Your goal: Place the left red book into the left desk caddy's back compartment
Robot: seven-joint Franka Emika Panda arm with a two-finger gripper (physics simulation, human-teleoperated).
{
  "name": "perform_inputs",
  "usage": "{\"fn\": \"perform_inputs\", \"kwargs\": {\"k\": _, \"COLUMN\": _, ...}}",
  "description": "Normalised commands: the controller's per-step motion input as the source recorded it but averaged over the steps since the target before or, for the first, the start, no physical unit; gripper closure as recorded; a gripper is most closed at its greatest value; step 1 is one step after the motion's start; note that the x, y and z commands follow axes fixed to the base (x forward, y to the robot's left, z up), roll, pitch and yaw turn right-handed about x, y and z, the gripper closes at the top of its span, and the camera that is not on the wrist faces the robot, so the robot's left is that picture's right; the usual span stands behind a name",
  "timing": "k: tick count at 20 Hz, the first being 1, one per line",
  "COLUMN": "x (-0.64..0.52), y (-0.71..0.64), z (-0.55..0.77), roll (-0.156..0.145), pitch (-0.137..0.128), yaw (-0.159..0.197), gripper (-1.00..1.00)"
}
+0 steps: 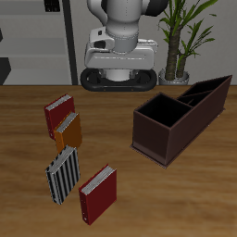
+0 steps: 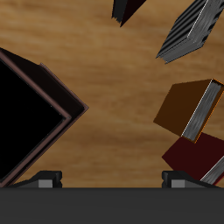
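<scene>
The left red book [image 1: 97, 193], bright red with white page edges, stands near the table's front edge; only its corner shows in the wrist view [image 2: 129, 7]. The left desk caddy [image 1: 157, 131], a long dark maroon open box, sits farther back; its rim shows in the wrist view [image 2: 54, 92]. Its narrower back compartment [image 1: 209, 92] with slanted walls is at the far end. My gripper [image 2: 114, 180] is open and empty, high above the table, between the caddy and the row of books. The arm [image 1: 118, 42] is folded at the table's back.
A darker red book [image 1: 59, 114] [image 2: 197, 157], an orange-brown book [image 1: 68, 131] [image 2: 185, 107] and a striped book [image 1: 63, 174] [image 2: 188, 31] stand in a row behind the bright red one. A potted plant [image 1: 180, 42] stands behind the caddy.
</scene>
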Motion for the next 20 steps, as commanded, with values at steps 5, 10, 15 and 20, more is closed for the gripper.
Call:
{"fn": "perform_inputs", "kwargs": {"k": 5, "x": -0.05, "y": 0.21, "z": 0.02, "roll": 0.029, "pitch": -0.007, "yaw": -0.001, "gripper": -1.00}}
{"fn": "perform_inputs", "kwargs": {"k": 10, "x": 0.03, "y": 0.08, "z": -0.03, "roll": 0.010, "pitch": -0.001, "yaw": 0.010, "gripper": -1.00}}
{"fn": "perform_inputs", "kwargs": {"k": 15, "x": 0.17, "y": -0.09, "z": 0.01, "roll": -0.023, "pitch": 0.001, "yaw": -0.004, "gripper": -1.00}}
{"fn": "perform_inputs", "kwargs": {"k": 20, "x": 0.45, "y": -0.31, "z": 0.05, "roll": -0.080, "pitch": -0.005, "yaw": 0.005, "gripper": -1.00}}
